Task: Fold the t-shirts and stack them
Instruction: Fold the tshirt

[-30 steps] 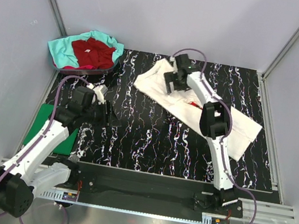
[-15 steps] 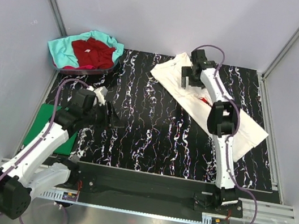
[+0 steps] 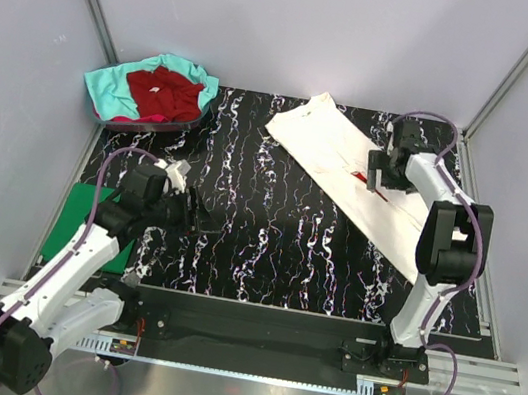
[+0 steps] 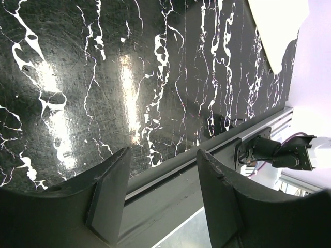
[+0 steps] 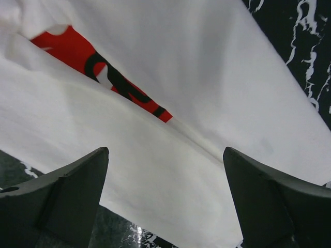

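The white t-shirt (image 3: 335, 164) lies as a long diagonal strip across the back right of the black marbled mat, a sliver of its red print (image 3: 360, 177) showing in a fold. My right gripper (image 3: 379, 176) hovers open just over the strip beside that print; in the right wrist view, white cloth (image 5: 170, 155) and the red print (image 5: 98, 67) fill the space below the spread jaws. My left gripper (image 3: 202, 218) is open and empty low over bare mat at the left (image 4: 161, 155). A folded green t-shirt (image 3: 73, 216) lies at the left edge.
A basket (image 3: 145, 120) at the back left holds a teal t-shirt (image 3: 105, 90) and a dark red t-shirt (image 3: 165, 92). Grey walls close in the back and sides. A metal rail (image 3: 251, 332) runs along the near edge, also seen past the left fingers (image 4: 170, 175).
My right gripper has swung from the shirt's far-left end to its right side. The white shirt has shifted to the right. The left arm barely shifted.
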`<action>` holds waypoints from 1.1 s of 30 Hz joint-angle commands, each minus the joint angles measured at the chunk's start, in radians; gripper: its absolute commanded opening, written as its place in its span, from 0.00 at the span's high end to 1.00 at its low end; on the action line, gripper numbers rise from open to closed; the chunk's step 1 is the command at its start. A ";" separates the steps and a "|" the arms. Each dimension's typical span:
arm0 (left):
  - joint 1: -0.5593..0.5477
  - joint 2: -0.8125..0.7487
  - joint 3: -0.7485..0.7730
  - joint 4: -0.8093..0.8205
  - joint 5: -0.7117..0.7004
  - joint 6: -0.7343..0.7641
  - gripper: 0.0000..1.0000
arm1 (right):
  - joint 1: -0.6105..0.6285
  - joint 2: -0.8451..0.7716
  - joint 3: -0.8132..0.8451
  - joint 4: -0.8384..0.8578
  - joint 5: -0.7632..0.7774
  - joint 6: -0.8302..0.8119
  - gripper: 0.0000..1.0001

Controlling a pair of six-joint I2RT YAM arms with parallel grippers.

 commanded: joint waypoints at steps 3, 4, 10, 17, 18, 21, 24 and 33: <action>-0.005 -0.015 0.045 0.006 0.043 0.025 0.41 | -0.051 0.039 -0.026 0.104 -0.087 -0.081 0.00; -0.005 -0.020 0.047 -0.017 0.038 0.031 0.41 | -0.053 0.055 -0.026 0.115 -0.088 -0.089 0.00; -0.005 -0.058 0.067 -0.087 0.030 0.054 0.40 | -0.054 0.134 -0.032 0.147 -0.121 -0.108 0.00; -0.005 -0.046 0.079 -0.091 0.036 0.067 0.40 | -0.054 0.224 0.027 -0.012 -0.240 0.047 0.00; -0.005 -0.043 0.077 -0.086 0.039 0.068 0.40 | -0.045 0.232 0.038 -0.055 -0.236 0.096 0.00; -0.005 -0.026 0.065 -0.052 0.055 0.062 0.40 | 0.019 0.232 0.005 -0.109 -0.184 0.155 0.00; -0.005 -0.011 0.057 -0.031 0.062 0.060 0.40 | 0.104 0.195 -0.067 -0.155 -0.093 0.274 0.00; -0.005 0.034 0.064 -0.008 0.043 0.060 0.39 | 0.429 0.099 -0.213 -0.027 -0.354 0.984 0.00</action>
